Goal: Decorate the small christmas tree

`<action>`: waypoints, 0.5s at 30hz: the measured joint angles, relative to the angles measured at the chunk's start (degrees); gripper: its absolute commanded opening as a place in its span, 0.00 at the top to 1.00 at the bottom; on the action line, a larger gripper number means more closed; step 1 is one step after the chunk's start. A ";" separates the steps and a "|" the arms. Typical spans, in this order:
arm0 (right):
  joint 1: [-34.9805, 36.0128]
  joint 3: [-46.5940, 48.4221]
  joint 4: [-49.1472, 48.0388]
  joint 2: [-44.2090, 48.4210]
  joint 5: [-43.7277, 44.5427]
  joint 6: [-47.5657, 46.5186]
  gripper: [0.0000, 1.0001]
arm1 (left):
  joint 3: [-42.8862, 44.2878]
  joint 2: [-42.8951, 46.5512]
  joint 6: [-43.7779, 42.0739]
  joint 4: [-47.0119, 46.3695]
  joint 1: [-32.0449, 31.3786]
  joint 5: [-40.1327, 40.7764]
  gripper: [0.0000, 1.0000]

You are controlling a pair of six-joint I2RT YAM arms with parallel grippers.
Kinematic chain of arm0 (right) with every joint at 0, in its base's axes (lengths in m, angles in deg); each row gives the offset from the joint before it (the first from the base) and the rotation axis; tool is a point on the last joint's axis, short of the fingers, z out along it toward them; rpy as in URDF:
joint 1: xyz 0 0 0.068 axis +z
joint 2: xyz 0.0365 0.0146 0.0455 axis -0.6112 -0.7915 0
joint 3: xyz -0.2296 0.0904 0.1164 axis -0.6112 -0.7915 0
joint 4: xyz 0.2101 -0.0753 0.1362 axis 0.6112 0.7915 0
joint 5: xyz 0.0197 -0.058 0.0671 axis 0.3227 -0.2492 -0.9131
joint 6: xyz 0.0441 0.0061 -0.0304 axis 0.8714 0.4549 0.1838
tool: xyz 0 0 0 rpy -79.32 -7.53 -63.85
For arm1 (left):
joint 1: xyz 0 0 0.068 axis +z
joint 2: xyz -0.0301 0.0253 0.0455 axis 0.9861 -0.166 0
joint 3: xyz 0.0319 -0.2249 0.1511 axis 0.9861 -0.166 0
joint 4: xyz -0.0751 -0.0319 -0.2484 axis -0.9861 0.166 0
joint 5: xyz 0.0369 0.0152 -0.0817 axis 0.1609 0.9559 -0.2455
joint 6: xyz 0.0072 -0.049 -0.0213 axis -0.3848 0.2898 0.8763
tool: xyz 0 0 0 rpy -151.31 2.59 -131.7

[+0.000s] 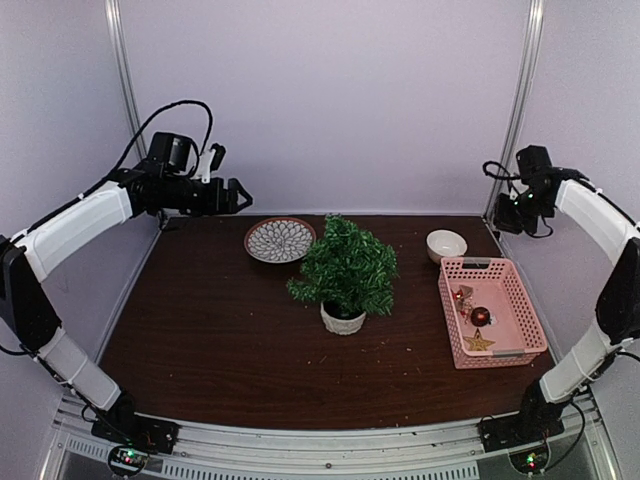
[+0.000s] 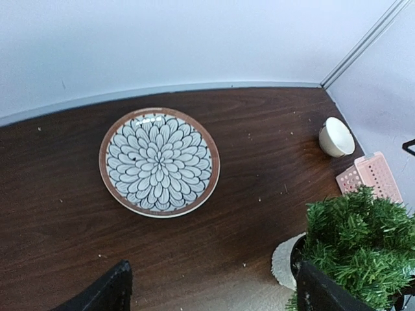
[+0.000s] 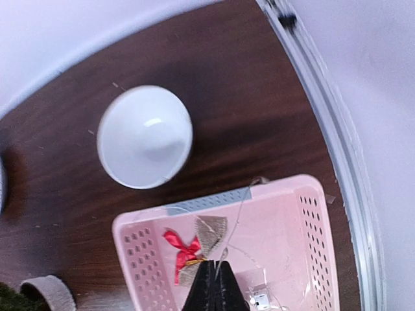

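One small christmas tree (image 1: 345, 265) stands near the middle of the dark wooden surface (image 1: 220, 320), between a plate (image 1: 280, 240) behind it to the left and a pink basket (image 1: 447, 310) to its right. It is bushy and dark green with shiny, tinsel-like needles, wider than its single little white round pot (image 1: 343, 320), and no ornaments show on it.

There is one plate, patterned with petals and rimmed in brown, and one white bowl (image 1: 446, 244) just behind the basket. The one basket holds three ornaments: a burlap bow with a red ribbon (image 3: 188, 249), a dark red ball (image 1: 481, 316) and a gold star (image 1: 478, 342). A thin wire (image 3: 240, 214) also lies in it.

The left tool (image 1: 240, 197) hangs high above the back left of the surface, its jaws spread wide and holding nothing. The right tool (image 3: 213, 272) is up above the basket with its jaws pressed together; whether the wire is pinched between them cannot be told.
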 measured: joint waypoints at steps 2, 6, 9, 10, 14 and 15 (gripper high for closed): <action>0.22 4.92 1.55 2.62 -1.97 -1.46 1.00 | 2.19 0.00 -0.90 0.42 0.00 0.02 0.12; 1.11 15.87 4.35 5.81 -8.07 -5.07 1.00 | 6.23 0.20 -2.43 0.79 0.00 -0.74 0.12; 3.93 23.93 5.88 5.97 -14.12 -7.76 1.00 | 9.64 0.24 -3.98 1.03 0.00 -3.37 0.12; 5.22 26.43 6.34 5.81 -16.35 -8.52 1.00 | 10.01 0.24 -4.15 1.01 0.00 -3.65 0.12; 11.26 37.55 8.52 3.63 -24.30 -12.20 1.00 | 18.03 -1.22 -6.36 3.21 0.00 -10.12 0.12; 13.33 41.13 9.20 2.45 -26.29 -13.27 1.00 | 20.13 -1.75 -6.69 3.17 0.00 -11.96 0.13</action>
